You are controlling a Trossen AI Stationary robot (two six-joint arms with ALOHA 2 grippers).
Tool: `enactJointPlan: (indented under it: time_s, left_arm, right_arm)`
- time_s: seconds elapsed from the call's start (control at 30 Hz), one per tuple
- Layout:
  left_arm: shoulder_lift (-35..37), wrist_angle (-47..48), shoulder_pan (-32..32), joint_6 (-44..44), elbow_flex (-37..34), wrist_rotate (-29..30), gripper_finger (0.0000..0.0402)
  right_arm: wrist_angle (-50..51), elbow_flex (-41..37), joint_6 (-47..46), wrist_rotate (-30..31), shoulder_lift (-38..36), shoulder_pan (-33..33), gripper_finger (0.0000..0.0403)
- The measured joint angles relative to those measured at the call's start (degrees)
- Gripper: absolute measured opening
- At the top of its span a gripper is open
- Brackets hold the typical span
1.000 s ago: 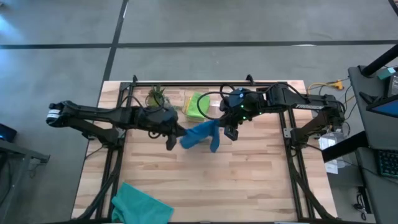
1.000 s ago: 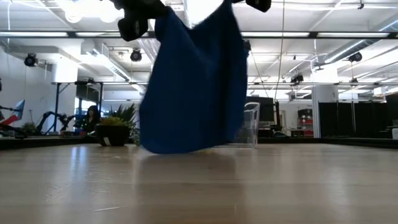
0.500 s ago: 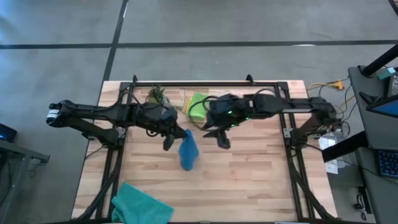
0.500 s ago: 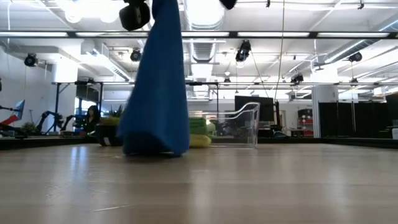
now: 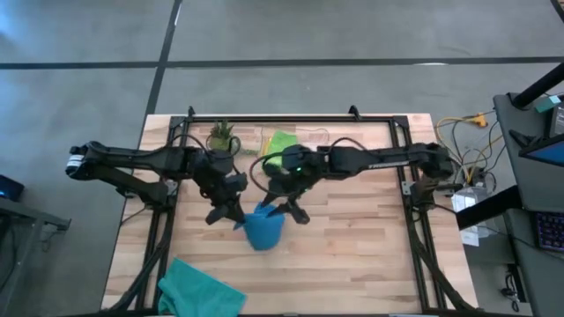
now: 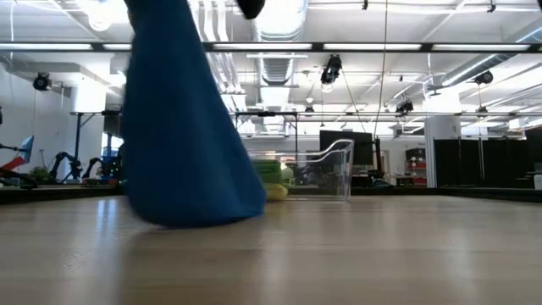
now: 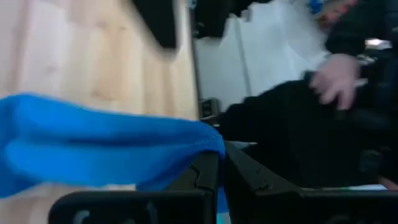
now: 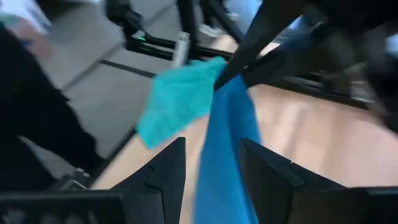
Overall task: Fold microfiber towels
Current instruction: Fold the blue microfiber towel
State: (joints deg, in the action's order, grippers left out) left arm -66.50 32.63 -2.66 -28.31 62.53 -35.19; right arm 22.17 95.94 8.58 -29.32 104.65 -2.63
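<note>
I've got the blue towel (image 5: pixel 263 230) dangling from my left gripper (image 5: pixel 238 214), fingers pinched tight on one upper corner, and that's deliberate: hung like this, the cloth drops straight and its bottom edge bunches on the table (image 5: pixel 352 255) near the middle, ready, I'd say, to be laid out flat. In the low view the blue sheet (image 6: pixel 182 127) hangs as a long drape with its hem touching the wood. My right gripper (image 5: pixel 295 211) sits just to the right of the towel, fingers parted about halfway and holding nothing; its own camera shows the blue cloth (image 8: pixel 227 155) running down between the two open fingers (image 8: pixel 165 174) without being clamped. I reckon it wants a second corner next. The teal towel (image 5: pixel 201 289) lies crumpled at the near left edge, well apart from us. The green towel (image 5: pixel 282 143) rests at the far side in the bin (image 6: pixel 332 174), a yellow one (image 6: pixel 274 192) beneath it, beside the plant (image 5: pixel 220 136).
</note>
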Motion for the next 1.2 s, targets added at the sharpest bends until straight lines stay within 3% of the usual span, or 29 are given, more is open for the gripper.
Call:
enactJointPlan:
  time_s: [0.1,0.37,0.53,0.67,0.97,1.2]
  left_arm:
    - [0.05,-0.92,0.00,-0.03,2.16,-1.36,0.0000]
    - [-0.34,-0.45,-0.45,4.96,8.66,-1.61,0.0000]
    - [-2.78,1.30,-1.31,14.84,12.92,-7.01,0.0000]
    - [-4.43,3.50,-1.35,16.73,15.97,-9.41,0.0000]
    - [-5.63,3.26,-1.49,17.29,21.28,-7.79,0.0000]
    - [-7.43,-4.33,-1.49,17.30,24.11,-7.84,0.0000]
  right_arm:
    - [-4.62,0.22,-3.16,-3.51,2.69,0.40,0.0144]
    - [-4.36,0.24,-5.56,-4.06,2.01,4.69,0.0144]
    - [-12.26,0.26,-6.13,-12.63,2.09,4.74,0.0144]
    - [-17.02,0.26,-10.22,-17.36,2.19,4.80,0.0144]
    - [-18.67,0.26,-11.92,-20.28,2.24,5.02,0.0144]
    - [-30.61,0.28,-20.37,-20.93,2.68,6.27,0.0144]
